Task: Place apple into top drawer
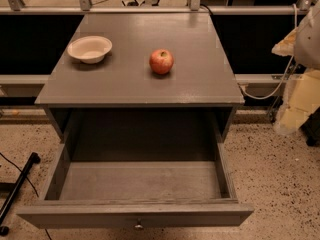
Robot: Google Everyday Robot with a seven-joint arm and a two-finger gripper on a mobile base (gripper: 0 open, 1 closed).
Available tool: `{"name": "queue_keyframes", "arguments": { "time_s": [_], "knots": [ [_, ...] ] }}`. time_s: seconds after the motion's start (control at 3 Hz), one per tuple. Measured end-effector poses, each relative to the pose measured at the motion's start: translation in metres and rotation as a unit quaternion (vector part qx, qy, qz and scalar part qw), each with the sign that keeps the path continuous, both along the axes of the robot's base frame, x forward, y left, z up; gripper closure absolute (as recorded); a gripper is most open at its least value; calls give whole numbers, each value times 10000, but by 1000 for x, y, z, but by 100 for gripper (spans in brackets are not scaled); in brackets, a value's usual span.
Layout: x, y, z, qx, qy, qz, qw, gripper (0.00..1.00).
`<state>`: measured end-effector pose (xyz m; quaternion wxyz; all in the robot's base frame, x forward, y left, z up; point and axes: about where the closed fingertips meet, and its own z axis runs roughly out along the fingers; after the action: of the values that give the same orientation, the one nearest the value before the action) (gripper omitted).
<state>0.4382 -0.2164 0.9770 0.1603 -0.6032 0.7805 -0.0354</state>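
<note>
The red apple (161, 61) with yellowish patches stands upright on the grey cabinet's top (140, 84), right of centre. The top drawer (140, 181) is pulled wide open below the top, its inside bare, its front panel with a small metal knob (138, 226) at the bottom of the view. My gripper (296, 106) shows as a blurred cream and white shape at the right edge, beside the cabinet and well to the right of the apple, touching nothing.
A cream shallow bowl (90, 49) sits at the top's back left. A white cable (272, 89) hangs near my arm on the right. A black bar (17, 184) lies on the speckled floor at the left. A rail runs behind the cabinet.
</note>
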Motion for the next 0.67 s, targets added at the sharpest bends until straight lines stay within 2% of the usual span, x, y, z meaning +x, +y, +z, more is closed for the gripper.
{"name": "queue_keyframes", "arguments": {
  "time_s": [0.67],
  "knots": [
    [2,1,1,52,-38,-20,10000,0]
  ]
}}
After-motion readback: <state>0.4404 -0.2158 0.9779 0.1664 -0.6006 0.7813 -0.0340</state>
